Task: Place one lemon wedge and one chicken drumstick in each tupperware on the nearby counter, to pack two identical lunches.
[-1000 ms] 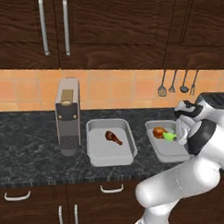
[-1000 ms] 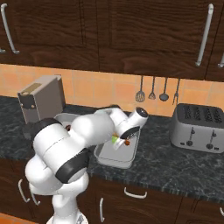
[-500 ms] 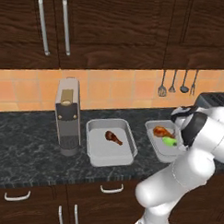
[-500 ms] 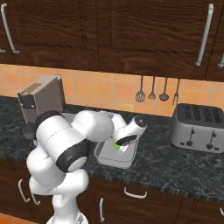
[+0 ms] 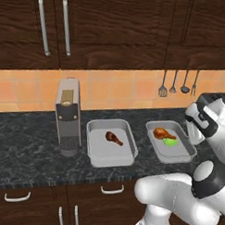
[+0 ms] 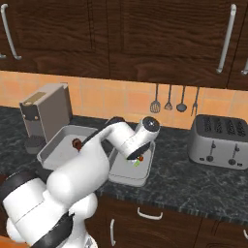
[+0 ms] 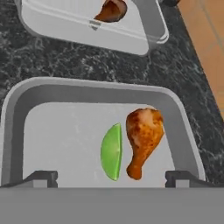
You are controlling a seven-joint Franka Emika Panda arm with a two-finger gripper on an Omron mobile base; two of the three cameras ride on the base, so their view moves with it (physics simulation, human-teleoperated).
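Note:
Two pale grey tupperware trays stand side by side on the dark counter (image 5: 29, 161). The right tray (image 5: 179, 157) (image 7: 94, 92) holds a golden chicken drumstick (image 7: 142, 139) (image 5: 163, 133) and a lime green lemon wedge (image 7: 112, 151) (image 5: 170, 142) lying next to it. The left tray (image 5: 113, 161) (image 6: 52, 151) holds a dark brown drumstick (image 5: 114, 137) (image 7: 111, 10). My gripper (image 7: 112, 178) (image 6: 136, 156) hangs open just above the right tray, its fingertips wide apart on either side of the wedge and touching nothing.
A grey coffee machine (image 5: 68, 117) stands left of the trays. A steel toaster (image 6: 219, 141) sits at the right end of the counter. Utensils (image 5: 178, 85) hang on the tiled wall behind. Dark wood cabinets hang overhead.
My gripper went from shut to wide open and let go of the lime green wedge, which now lies in the right tray beside the golden drumstick.

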